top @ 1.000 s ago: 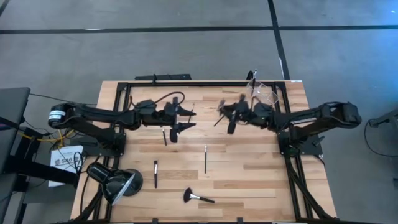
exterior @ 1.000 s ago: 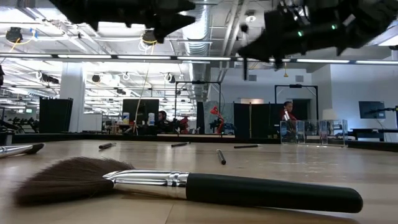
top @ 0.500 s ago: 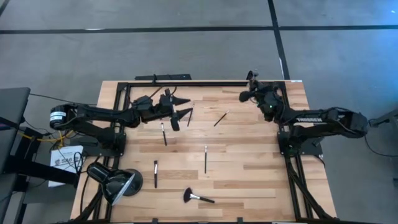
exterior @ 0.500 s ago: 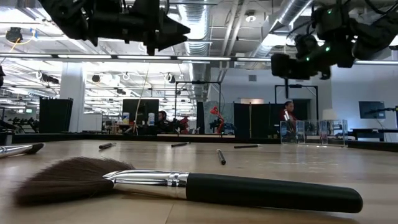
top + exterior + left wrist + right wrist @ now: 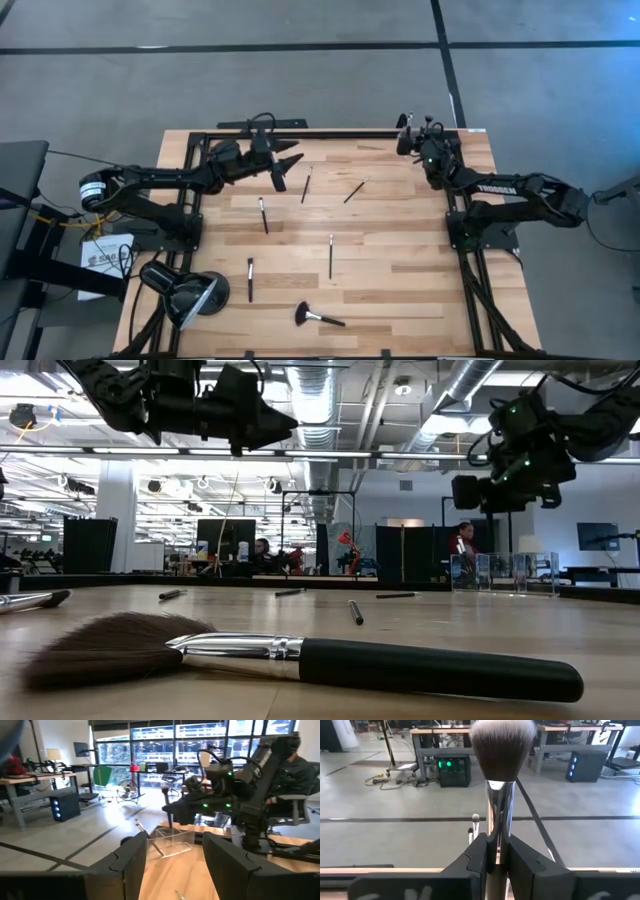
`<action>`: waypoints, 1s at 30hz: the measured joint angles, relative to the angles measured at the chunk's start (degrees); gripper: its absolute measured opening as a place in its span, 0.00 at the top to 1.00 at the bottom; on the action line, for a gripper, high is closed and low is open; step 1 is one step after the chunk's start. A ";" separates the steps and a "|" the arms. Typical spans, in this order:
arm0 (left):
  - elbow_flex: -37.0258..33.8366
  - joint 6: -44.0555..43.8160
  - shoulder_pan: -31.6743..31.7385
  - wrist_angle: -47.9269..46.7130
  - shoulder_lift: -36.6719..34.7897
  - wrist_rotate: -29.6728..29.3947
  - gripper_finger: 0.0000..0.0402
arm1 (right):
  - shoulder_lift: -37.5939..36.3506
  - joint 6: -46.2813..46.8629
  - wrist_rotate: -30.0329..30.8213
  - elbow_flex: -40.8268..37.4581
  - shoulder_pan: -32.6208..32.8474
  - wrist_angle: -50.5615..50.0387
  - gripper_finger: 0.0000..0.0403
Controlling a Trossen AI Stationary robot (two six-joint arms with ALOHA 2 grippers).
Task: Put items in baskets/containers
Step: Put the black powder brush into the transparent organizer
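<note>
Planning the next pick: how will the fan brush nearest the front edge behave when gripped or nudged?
The fan brush has a round, glossy handle, so it probably rolls and slips. Its bristles look soft; they would likely bend. It is probably light.

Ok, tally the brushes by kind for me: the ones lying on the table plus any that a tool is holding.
Thin brushes lying on the table: 5
Fan brush lying on the table: 1
Powder brush gripped in the right tool: 1
Total: 7. Brushes already in the clear holder are left out, as I can't count them.
</note>
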 joint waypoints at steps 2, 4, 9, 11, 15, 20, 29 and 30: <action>-0.01 0.05 0.18 0.43 0.00 -0.02 0.53 | 0.00 0.33 -0.08 -0.57 -0.46 -0.03 0.90; 0.02 0.06 0.13 0.73 -0.02 0.00 0.53 | 0.00 0.45 -0.09 -1.24 -1.00 -0.25 0.90; 0.02 -0.13 -0.06 0.76 -0.02 0.00 0.53 | 0.00 4.48 -0.76 -2.68 -3.23 -3.36 0.89; 0.02 -0.32 -0.34 0.80 -0.02 -0.01 0.53 | 0.00 4.81 -2.11 -3.35 -4.46 -3.12 0.88; 0.02 -0.66 -0.41 0.81 -0.02 0.20 0.53 | 0.02 5.94 -4.73 -4.33 -6.59 -3.12 0.90; 0.05 -1.42 -0.39 1.40 -0.02 1.29 0.53 | 0.02 6.71 -6.03 -4.53 -6.55 -3.27 0.88; 0.05 -1.44 -0.39 1.93 -0.02 1.29 0.53 | 0.02 10.38 -8.92 -4.53 -6.57 -6.36 0.90; 0.05 -1.44 -0.39 2.04 -0.02 1.29 0.53 | 0.02 10.38 -8.98 -4.53 -6.57 -6.65 0.89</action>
